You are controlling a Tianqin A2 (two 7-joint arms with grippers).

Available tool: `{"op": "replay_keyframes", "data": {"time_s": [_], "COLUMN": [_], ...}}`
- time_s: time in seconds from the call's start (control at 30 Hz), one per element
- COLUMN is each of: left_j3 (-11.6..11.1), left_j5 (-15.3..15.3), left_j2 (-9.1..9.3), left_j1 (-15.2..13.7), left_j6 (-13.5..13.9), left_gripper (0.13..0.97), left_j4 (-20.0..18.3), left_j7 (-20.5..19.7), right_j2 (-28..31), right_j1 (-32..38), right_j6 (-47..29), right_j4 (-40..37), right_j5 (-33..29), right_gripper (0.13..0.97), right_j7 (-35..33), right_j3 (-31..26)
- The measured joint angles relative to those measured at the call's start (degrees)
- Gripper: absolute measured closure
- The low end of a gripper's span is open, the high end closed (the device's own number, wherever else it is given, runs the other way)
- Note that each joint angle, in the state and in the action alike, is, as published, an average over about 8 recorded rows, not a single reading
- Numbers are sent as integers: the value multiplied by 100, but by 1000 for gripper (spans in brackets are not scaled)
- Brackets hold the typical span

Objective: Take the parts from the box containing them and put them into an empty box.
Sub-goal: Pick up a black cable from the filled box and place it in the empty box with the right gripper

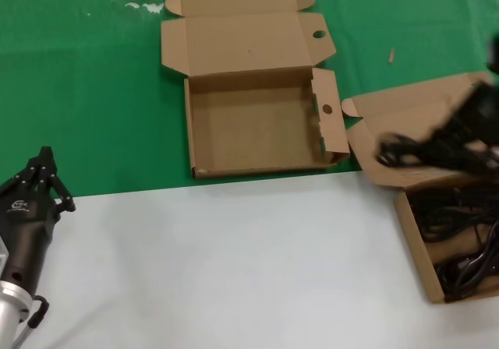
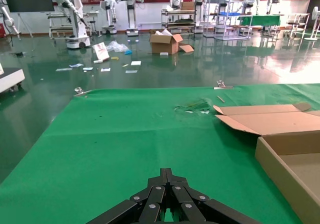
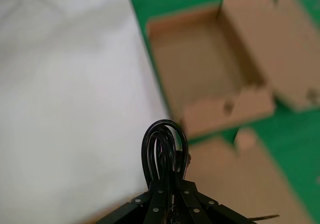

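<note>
A coiled black cord bundle [image 3: 165, 151] hangs clamped in the right pincer [image 3: 167, 184], lifted above the lid of the full box [image 1: 448, 244] at the surface's right edge, where more cords [image 1: 464, 267] lie. The step in hand looks like carrying it over to the empty box [image 1: 257, 123], open on the green cloth [image 1: 78, 92] just beside. Best to lift clear of the holed side flap [image 1: 327, 109], centre over the tray, then lower before letting go. The left pincer [image 1: 43, 179] waits closed and empty, low at the left over the green cloth
</note>
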Motion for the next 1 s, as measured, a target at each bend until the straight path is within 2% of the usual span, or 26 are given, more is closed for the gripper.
{"op": "replay_keyframes", "data": {"time_s": [0.2,0.4,0.67,1.0], "left_j3": [0,0,0,0], "left_j5": [0,0,0,0], "left_j2": [0,0,0,0], "left_j1": [0,0,0,0], "left_j6": [0,0,0,0], "left_gripper": [957,957,957,957], "left_j4": [0,0,0,0], "left_j7": [0,0,0,0], "right_j2": [-827,-1741,-2936,-4024], "right_j1": [442,729,980,1438], "right_j6": [377,963,1878,2758], "right_j4": [-331,-1054,-2584,-4784], "right_j5": [-163,-432,-701,-706], "right_gripper": [947,947,947,947], "right_j7": [-114,-455,-1189,-2495], "right_j3": [-35,-210,-421,-411]}}
